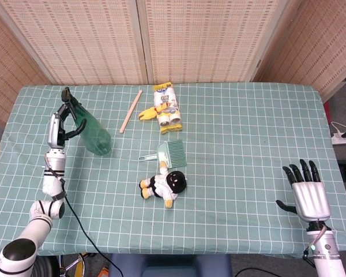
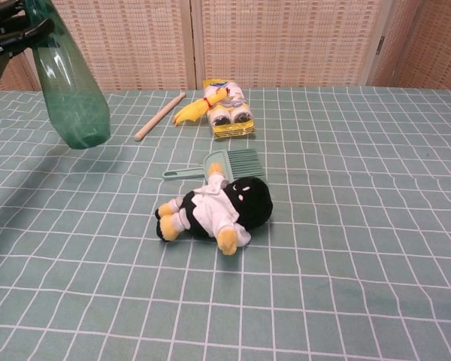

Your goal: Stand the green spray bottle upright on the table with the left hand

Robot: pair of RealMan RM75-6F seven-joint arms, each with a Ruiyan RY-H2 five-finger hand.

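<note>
A: Left hand (image 1: 62, 120) grips green spray bottle (image 2: 68, 94) by the neck, over the tabletop (image 1: 236, 124) at far left, tilted.
B: Base looks airborne. Lifted; not yet stood, released.

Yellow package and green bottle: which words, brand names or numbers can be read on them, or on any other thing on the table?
Yellow package: it bears print and a small blue mark near its top, too small and blurred to read in either view.
Green spray bottle: no label or text shows.
Doll, comb, wooden stick: no text shows.
</note>
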